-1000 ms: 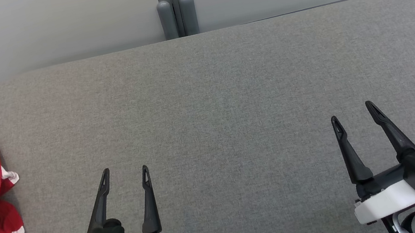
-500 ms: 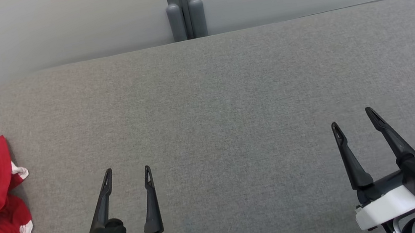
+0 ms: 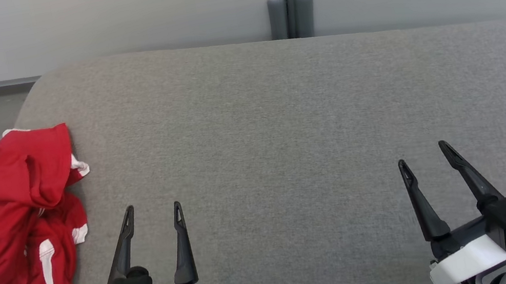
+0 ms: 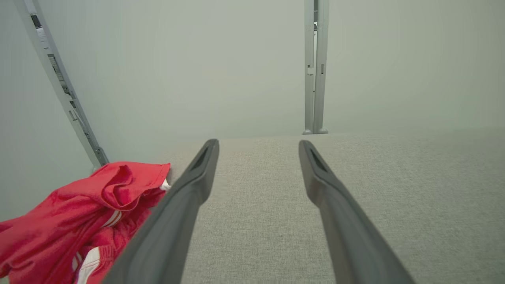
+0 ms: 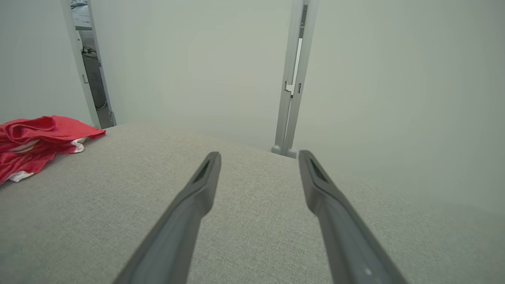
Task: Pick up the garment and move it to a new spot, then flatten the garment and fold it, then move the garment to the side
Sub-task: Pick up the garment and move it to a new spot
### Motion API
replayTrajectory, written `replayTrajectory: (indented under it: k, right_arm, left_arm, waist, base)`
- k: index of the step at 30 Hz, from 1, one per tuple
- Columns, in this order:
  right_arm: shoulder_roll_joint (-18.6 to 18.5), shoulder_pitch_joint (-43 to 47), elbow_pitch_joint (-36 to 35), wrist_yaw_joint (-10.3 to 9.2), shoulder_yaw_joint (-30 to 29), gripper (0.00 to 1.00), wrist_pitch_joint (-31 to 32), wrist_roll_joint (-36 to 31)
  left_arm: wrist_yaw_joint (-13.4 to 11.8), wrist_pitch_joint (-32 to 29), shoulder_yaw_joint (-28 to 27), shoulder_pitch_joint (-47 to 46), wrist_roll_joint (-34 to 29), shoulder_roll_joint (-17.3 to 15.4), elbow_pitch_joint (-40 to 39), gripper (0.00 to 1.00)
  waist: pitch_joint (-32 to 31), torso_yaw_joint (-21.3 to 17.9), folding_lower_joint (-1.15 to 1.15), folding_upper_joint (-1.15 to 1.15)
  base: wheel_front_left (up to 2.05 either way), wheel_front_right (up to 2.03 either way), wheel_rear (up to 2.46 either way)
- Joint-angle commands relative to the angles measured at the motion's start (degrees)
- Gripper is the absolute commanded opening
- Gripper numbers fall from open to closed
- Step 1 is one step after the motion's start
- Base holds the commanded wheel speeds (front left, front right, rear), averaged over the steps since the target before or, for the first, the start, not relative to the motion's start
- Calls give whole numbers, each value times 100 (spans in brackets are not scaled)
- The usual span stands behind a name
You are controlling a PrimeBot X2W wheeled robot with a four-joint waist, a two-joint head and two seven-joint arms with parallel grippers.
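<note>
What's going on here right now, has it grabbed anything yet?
Nothing is held yet. The red garment lies crumpled in a heap at the left end of the grey padded surface, partly over its edge. The left claw is open and empty, just to the right of the heap and not touching it. The right claw is open and empty too, far off on the right side. The pickup has not begun, and the left claw is the nearer one.

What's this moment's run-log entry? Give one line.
garment: crumpled, left end of table, untouched | left tool: open, empty, apart from garment | right tool: open, empty | stage: pick-up not begun
</note>
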State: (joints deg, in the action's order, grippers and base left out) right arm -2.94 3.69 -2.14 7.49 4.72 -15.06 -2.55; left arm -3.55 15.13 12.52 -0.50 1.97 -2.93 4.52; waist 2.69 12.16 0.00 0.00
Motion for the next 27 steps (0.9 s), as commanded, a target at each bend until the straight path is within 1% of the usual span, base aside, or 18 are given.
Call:
replayTrajectory:
  k: [1,10,15,22,25,27]
  right_arm:
    - [-14,55,3,0,17,100,-18,56]
    - [-13,140,21,-1,63,100,-18,113]
    - [-41,193,34,-1,89,100,-18,115]
    - [-344,-130,128,-1,342,100,-18,141]
    - [-486,-244,109,-1,430,100,-18,131]
    - [-588,-306,71,-1,433,100,-18,131]
  left_arm:
    - [-41,4,-12,57,-28,0,-9,100]
    - [-118,4,-33,151,191,2,-124,100]
    - [-200,4,-41,216,325,1,-200,100]
    - [-486,3,-107,210,501,3,-456,100]
    - [-596,3,-201,73,524,2,-577,100]
    - [-626,3,-287,-124,544,3,-649,100]
  waist:
    - [-11,493,0,0]
    - [-80,1289,0,0]
    - [-88,1693,0,0]
    - [256,1814,0,0]
    - [449,1829,0,0]
    - [606,1837,0,0]
  base:
    - [0,0,0]
    - [0,0,0]
    - [0,0,0]
    - [0,0,0]
    - [0,0,0]
    - [0,0,0]
